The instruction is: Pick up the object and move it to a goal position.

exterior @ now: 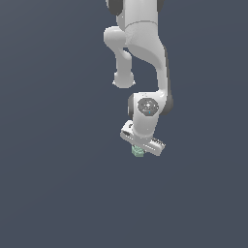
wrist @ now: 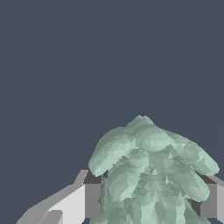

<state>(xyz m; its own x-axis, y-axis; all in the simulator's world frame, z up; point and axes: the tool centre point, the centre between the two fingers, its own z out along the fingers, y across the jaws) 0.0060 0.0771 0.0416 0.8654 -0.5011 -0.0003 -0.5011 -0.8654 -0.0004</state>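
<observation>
The object [exterior: 137, 151] is a tiny pale mint-green lumpy blob. In the exterior view it shows just under the white hand of the arm, mostly hidden by it. My gripper [exterior: 139, 151] points down over it. In the wrist view the object [wrist: 151, 170] fills the space between my two fingers [wrist: 92, 200], which press against both its sides. The gripper is shut on the object. The fingertips are hidden in the exterior view.
The white arm [exterior: 145, 43] comes down from the top of the exterior view. Everything else is a plain dark blue-grey surface [exterior: 48, 169] with no other objects and no visible edges.
</observation>
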